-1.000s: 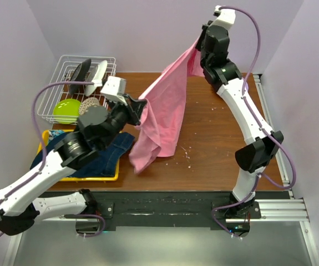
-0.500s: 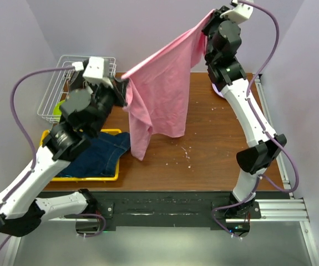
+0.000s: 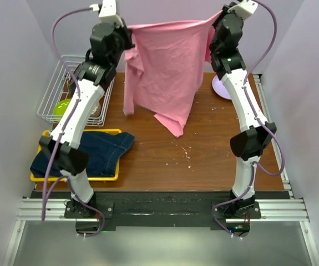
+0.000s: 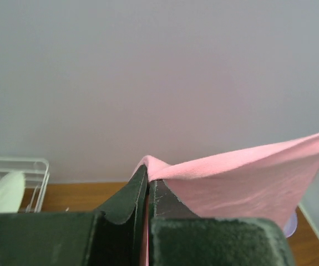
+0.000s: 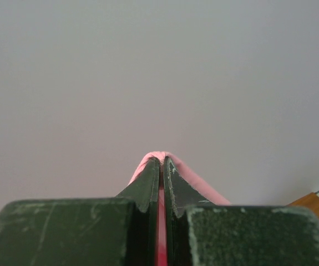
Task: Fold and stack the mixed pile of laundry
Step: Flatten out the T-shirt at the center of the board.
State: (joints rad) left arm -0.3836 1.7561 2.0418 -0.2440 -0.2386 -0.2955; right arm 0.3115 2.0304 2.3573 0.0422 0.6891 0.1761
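Observation:
The large pink T-shirt (image 3: pixel 167 66) hangs spread out high above the back of the table, its top edge stretched between both grippers. My left gripper (image 3: pixel 128 27) is shut on the shirt's left top corner (image 4: pixel 153 166). My right gripper (image 3: pixel 214 18) is shut on the right top corner (image 5: pixel 160 158). The lower hem dangles with a point near the table's middle. A dark blue denim jacket (image 3: pixel 101 152) lies on the yellow tray (image 3: pixel 73 178) at the front left. The rest of the laundry pile is out of view.
A white wire rack (image 3: pixel 70 88) at the back left holds a green bowl (image 3: pixel 64 106) and other items. A pale lilac plate (image 3: pixel 221 86) sits at the back right behind the right arm. Crumbs (image 3: pixel 186 151) dot the wooden table (image 3: pixel 203 160).
Both arms have risen and moved apart. The left gripper swung from high over the table's left side toward the back wall, pulling the pink T-shirt's top edge taut.

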